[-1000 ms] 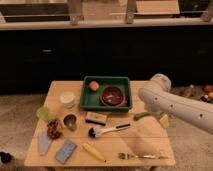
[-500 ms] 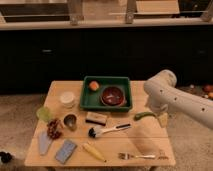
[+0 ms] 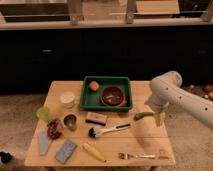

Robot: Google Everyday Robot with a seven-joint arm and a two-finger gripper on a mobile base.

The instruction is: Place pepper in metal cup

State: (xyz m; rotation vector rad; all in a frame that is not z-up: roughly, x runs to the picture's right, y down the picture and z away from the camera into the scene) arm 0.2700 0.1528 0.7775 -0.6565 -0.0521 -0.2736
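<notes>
The dark green pepper (image 3: 143, 115) lies on the wooden table (image 3: 145, 142), on its right side. My gripper (image 3: 159, 119) hangs from the white arm (image 3: 172, 92) just right of the pepper's end, close to it and well above the table. The metal cup (image 3: 70, 121) stands on the left side of the table, far from the gripper, with a pale green cup (image 3: 43, 114) and a white round cup (image 3: 67, 98) near it.
A green tray (image 3: 106, 93) at the back holds a dark red bowl (image 3: 113, 95) and an orange fruit (image 3: 94, 86). A brush (image 3: 107, 130), a yellow elongated item (image 3: 94, 151), a fork (image 3: 136, 156), sponges and a dark red cluster (image 3: 53, 128) lie on the table.
The arm's elbow has swung a little to the right. The gripper stays well above the height of the pepper, which has not moved.
</notes>
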